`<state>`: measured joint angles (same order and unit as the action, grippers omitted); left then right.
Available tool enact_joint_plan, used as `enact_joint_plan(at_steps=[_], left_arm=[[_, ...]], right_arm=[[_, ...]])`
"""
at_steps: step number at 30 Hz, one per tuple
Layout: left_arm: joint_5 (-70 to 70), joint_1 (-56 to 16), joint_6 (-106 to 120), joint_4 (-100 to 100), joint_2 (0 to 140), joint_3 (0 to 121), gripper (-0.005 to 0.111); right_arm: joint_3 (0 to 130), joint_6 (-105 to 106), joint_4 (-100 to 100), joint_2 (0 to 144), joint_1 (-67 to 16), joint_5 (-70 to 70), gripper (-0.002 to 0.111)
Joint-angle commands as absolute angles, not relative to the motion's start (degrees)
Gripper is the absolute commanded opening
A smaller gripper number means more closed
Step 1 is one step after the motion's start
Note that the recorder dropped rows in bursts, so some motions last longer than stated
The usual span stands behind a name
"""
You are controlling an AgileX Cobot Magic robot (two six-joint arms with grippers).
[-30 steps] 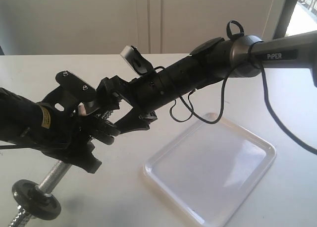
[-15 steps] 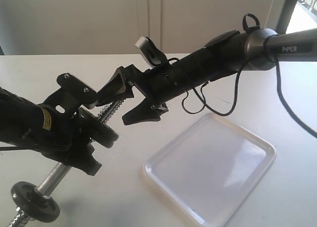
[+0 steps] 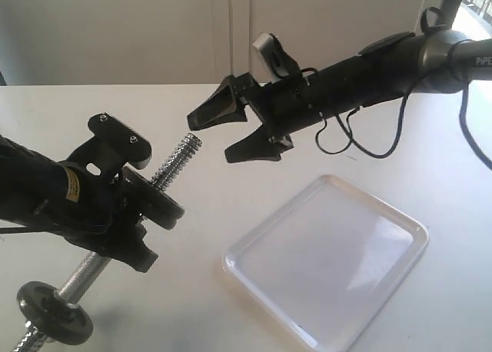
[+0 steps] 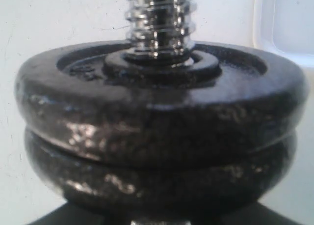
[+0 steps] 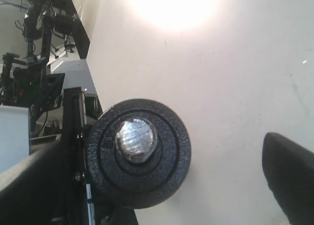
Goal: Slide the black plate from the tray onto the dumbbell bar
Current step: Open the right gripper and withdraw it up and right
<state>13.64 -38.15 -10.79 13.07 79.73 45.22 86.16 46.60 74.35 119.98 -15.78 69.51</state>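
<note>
The black plate (image 3: 156, 204) is already on the dumbbell bar (image 3: 86, 269), and the tray (image 3: 400, 227) lies bare, so I judge the job nearly done; what's left is seating the plate & clearing off cleanly. The left gripper (image 3: 129, 215) is clamped on the bar just below the plate (its fingers are mostly hidden behind the wrist, but the bar hangs tilted w/ its threaded end (image 3: 188, 144) up in the air, so sth. is pinching it). The right gripper (image 3: 209, 139) has its fingers spread wide, holds nothing, and sits just beyond the threaded end, apart from it. In the left wrist view the plate sits flush on a second black disc (image 4: 162, 185), hub round the thread, no gap visible btw. the two. The right wrist view looks down the bar end-on and shows the plate centred round the rod. To do this well: hold the tilt w/ the open end up, since no nut is visible on that end & prob. only gravity holds the plate on. The right arm should draw off along the bar's axis or upward, not sideways across the tip, so no finger knocks the thread. The left grip needs to be firm, as the rod looks smooth where it's held & could twist. If the bar goes down to the table (image 3: 384, 121), set the far-end disc (image 3: 55, 312) down first, slowly, and level the bar last.
</note>
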Motion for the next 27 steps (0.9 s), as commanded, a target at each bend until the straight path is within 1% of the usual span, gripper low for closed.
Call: enact_joint_plan(at_steps=[1,3,4,5,7,8,10,11,13,17,21,22,27], left_arm=[[2.5,-38.5,-11.2,13.8,76.9,46.8,0.000],[2.5,-38.5,-11.2,13.8,76.9,46.8,0.000],[2.5,-38.5,-11.2,13.8,76.9,46.8,0.000],[2.5,-38.5,-11.2,13.8,76.9,46.8,0.000],[2.5,-38.5,-11.2,13.8,76.9,46.8,0.000],[2.5,-38.5,-11.2,13.8,76.9,46.8,0.000],[2.5,-38.5,-11.2,13.8,76.9,46.8,0.000],[2.5,-38.5,-11.2,13.8,76.9,46.8,0.000],[2.5,-38.5,-11.2,13.8,76.9,46.8,0.000],[2.5,-38.5,-11.2,13.8,76.9,46.8,0.000],[2.6,-38.5,-11.2,13.8,76.9,46.8,0.000],[2.6,-38.5,-11.2,13.8,76.9,46.8,0.000],[2.6,-38.5,-11.2,13.8,76.9,46.8,0.000]], right_arm=[[88.4,47.7,74.8,118.5,-11.3,70.0,0.105],[89.3,46.8,74.8,118.0,-9.6,70.0,0.102],[89.5,46.2,74.7,117.4,-8.9,70.0,0.096],[89.5,46.2,74.6,116.8,-8.0,70.0,0.087],[89.5,45.6,74.2,115.4,-6.8,70.0,0.061],[89.5,44.9,74.2,114.5,-6.2,70.0,0.036],[89.5,46.1,74.6,112.8,-5.4,70.0,0.000],[89.4,48.0,74.7,111.5,-5.1,70.0,0.002],[89.0,51.4,74.7,108.5,-5.1,70.0,0.000],[88.5,53.3,73.8,100.6,-5.1,70.0,0.000],[87.7,52.4,63.5,92.6,-5.4,70.0,0.000],[86.4,50.9,59.5,90.0,-6.1,67.7,0.000],[74.5,42.1,40.2,74.5,-8.7,46.5,0.000]])
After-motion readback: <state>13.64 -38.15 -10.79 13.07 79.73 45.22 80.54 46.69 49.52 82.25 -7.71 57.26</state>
